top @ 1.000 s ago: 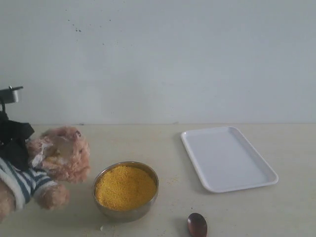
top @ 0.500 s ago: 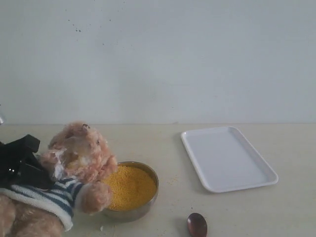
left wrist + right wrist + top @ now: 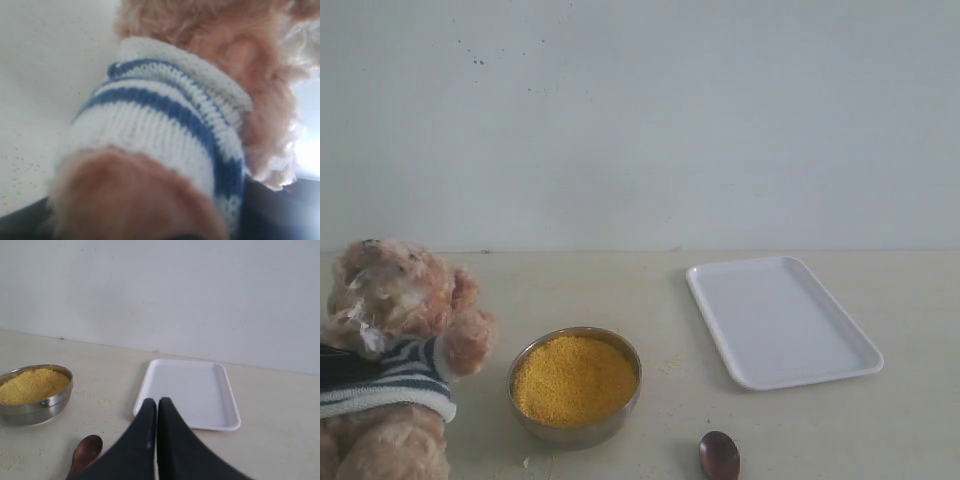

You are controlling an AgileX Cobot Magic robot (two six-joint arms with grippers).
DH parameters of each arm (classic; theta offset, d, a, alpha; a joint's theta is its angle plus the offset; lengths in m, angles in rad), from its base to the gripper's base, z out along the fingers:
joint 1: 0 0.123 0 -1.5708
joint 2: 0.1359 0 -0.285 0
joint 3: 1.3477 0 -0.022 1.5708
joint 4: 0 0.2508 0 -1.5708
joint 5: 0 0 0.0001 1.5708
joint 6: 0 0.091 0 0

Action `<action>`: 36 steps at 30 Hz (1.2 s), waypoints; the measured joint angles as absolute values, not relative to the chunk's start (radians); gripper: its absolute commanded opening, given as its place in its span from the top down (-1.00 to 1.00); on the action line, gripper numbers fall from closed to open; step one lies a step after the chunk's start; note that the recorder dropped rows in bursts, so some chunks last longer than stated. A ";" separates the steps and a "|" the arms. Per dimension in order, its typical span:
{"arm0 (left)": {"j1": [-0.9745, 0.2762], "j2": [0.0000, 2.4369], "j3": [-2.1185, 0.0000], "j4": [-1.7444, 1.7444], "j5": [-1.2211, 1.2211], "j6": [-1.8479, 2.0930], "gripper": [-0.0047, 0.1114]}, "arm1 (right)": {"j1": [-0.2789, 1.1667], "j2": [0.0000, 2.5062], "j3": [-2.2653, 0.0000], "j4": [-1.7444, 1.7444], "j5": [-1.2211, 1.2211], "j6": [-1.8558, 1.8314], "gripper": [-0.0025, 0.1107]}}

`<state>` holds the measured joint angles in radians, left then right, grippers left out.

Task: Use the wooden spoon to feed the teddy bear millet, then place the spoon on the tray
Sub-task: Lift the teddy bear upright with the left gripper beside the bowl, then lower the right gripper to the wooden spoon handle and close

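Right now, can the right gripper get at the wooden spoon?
Probably yes: the wooden spoon lies bare on the table near the right gripper, nothing between them, though its shut jaws must open first.

Fuzzy plush teddy bear (image 3: 390, 300), shiny steel bowl (image 3: 575, 432), glossy wooden spoon (image 3: 719, 456), smooth plastic tray (image 3: 780, 320)

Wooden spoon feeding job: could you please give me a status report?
Right gripper: jaws shut, empty. Left gripper: jaws holding teddy bear. Wooden spoon lying on table, ungrasped, beside millet bowl. Tray bare, nothing in the way.
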<state>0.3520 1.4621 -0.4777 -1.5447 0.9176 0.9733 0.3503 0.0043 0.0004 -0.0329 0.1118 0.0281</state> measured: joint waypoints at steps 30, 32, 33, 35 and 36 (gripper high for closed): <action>0.464 1.615 -0.473 -1.657 1.184 1.259 0.85 | 0.350 0.277 -0.389 -0.144 -0.527 0.460 0.96; 0.464 1.615 -0.473 -1.657 1.184 1.275 0.85 | 0.350 0.487 -0.482 -0.305 -0.362 0.290 0.96; 0.464 1.615 -0.473 -1.657 1.184 1.284 0.85 | 0.350 0.605 -0.512 -0.333 -0.254 0.174 0.96; 0.464 1.615 -0.473 -1.651 1.184 1.295 0.85 | 0.350 0.849 -0.559 -0.352 -0.131 -0.010 0.96; 0.464 1.615 -0.473 -1.645 1.184 1.298 0.85 | 0.350 0.942 -0.579 -0.339 -0.100 -0.028 0.96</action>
